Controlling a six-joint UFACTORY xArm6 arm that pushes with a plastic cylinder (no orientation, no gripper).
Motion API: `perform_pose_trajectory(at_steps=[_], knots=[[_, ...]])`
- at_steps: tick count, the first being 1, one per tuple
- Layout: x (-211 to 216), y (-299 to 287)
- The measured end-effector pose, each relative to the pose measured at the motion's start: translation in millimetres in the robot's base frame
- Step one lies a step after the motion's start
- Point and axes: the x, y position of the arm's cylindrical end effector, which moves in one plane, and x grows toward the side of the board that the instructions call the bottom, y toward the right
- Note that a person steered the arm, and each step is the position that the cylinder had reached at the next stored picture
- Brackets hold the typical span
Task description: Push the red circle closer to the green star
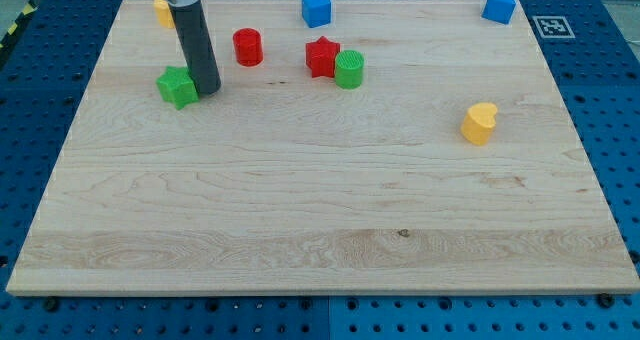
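Note:
The red circle [248,47] stands on the wooden board [320,210] near the view's top left. The green star [177,86] lies below and to the left of it, apart from it. My tip [208,88] rests on the board right beside the green star's right side, below and left of the red circle. The rod rises from there toward the view's top.
A red star [321,57] and a green circle [349,69] touch near the top middle. A blue cube [316,9] and a blue block [499,6] sit along the top edge. A yellow block [163,11] is at top left, a yellow heart [480,123] at right.

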Motion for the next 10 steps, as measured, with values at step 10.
perform_pose_trajectory(at_steps=[10], knots=[[11,85]])
